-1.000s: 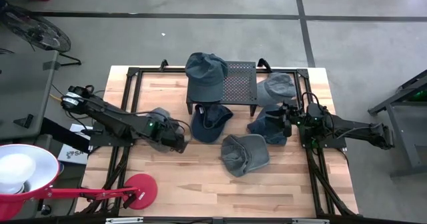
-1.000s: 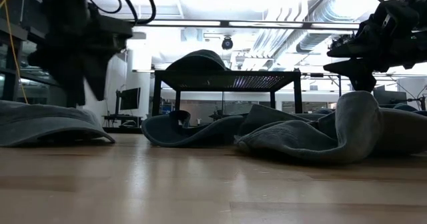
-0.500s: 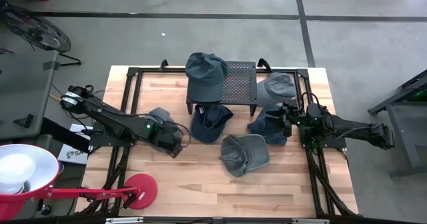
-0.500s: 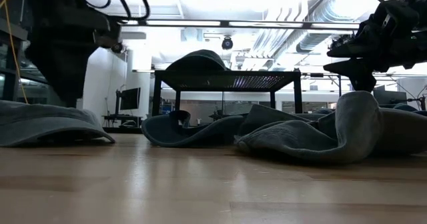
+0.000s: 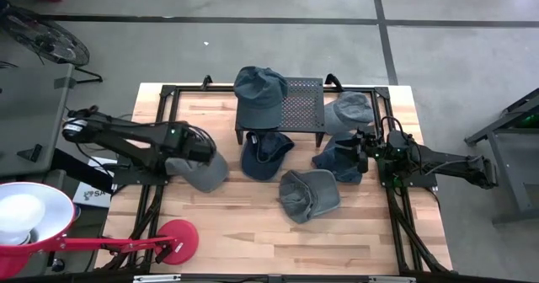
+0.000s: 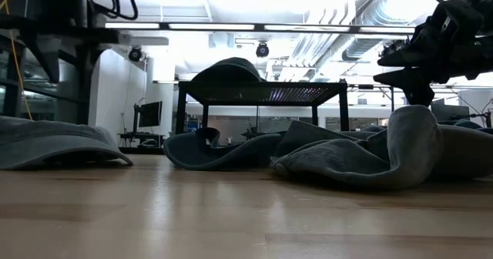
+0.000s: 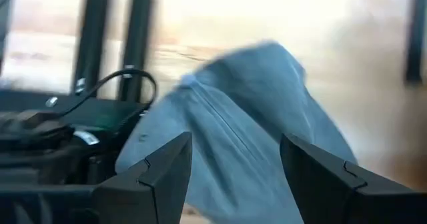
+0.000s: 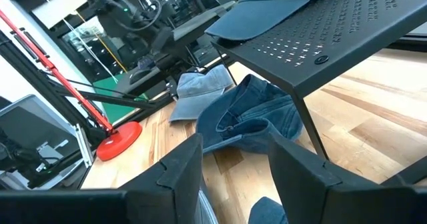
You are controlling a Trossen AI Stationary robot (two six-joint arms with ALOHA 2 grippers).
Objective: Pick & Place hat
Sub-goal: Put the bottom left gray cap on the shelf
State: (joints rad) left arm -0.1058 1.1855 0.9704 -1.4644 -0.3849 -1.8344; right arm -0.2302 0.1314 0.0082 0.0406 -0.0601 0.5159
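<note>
The left gripper (image 7: 230, 167) hangs with its fingers spread and empty, over the left side of the table (image 5: 253, 232), right above a grey hat (image 5: 200, 172) lying flat on the wood. The right gripper (image 5: 362, 151) waits at the right edge, fingers parted and empty, by a dark blue hat (image 5: 339, 159). Far back, another hat (image 5: 258, 93) sits on a black rack (image 5: 303, 106).

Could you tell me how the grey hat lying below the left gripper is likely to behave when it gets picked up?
The grey hat will probably sag: in the left wrist view its cloth lies creased and slumped. It looks light, so the open left gripper should lift it easily. A pinch on one edge may let the rest dangle, as the other hats also lie crumpled.
</note>
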